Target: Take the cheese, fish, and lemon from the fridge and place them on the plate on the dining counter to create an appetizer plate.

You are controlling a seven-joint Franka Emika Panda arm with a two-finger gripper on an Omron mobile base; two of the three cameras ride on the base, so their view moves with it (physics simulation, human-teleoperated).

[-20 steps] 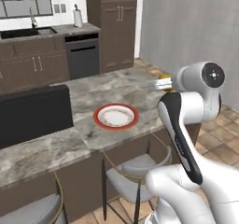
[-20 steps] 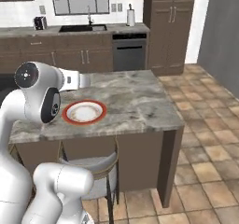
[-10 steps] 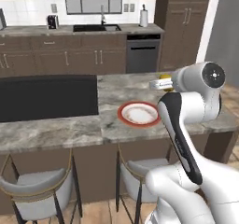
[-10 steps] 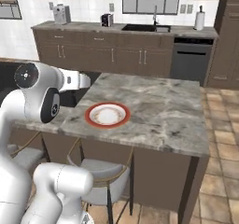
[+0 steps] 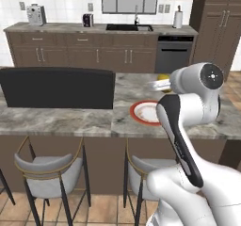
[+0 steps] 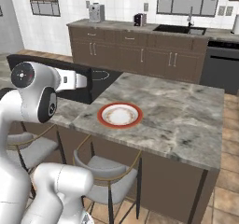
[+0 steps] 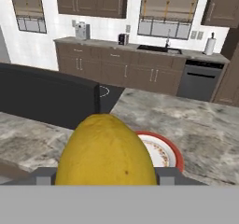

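Claw clamped on smooth, rounded yellow lemon, held above near edge of grey marbled counter, with round white, red-rimmed plate flat near that edge, beside black rectangular inset.

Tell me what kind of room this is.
A home kitchen, rendered: a wall counter with a sink and dishwasher, and a marbled dining counter with stools and a red-rimmed plate.
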